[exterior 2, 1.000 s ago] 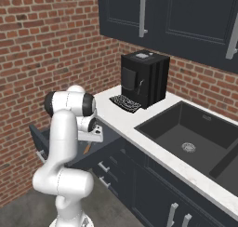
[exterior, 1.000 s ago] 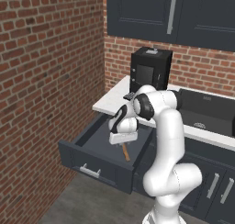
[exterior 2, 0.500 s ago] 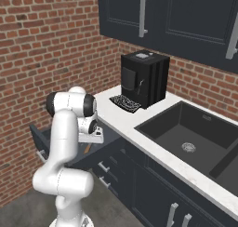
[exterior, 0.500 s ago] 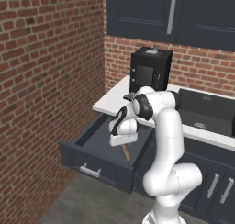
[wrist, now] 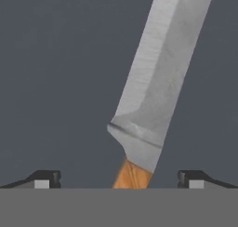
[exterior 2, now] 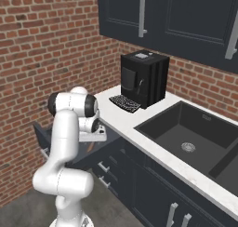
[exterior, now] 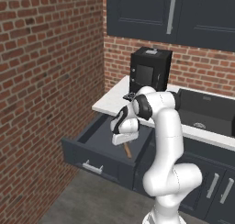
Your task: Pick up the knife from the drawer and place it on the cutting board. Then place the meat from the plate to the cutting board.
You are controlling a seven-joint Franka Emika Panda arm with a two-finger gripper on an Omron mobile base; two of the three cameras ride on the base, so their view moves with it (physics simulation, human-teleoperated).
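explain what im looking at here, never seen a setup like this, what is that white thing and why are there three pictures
The white thing is a jointed robot arm in a simulated kitchen. Two pictures come from cameras on its base, behind it to its left and right. The third comes from a camera on its hand, looking along the gripper.

The arm reaches down into an open dark navy-grey drawer beside the brick wall. In it lies a small knife with a grey metal blade and orange-brown wooden handle. The gripper is open just above the knife, one dark fingertip on either side of the handle, and it holds nothing.

On the white countertop stand a black coffee machine and a dark sink.
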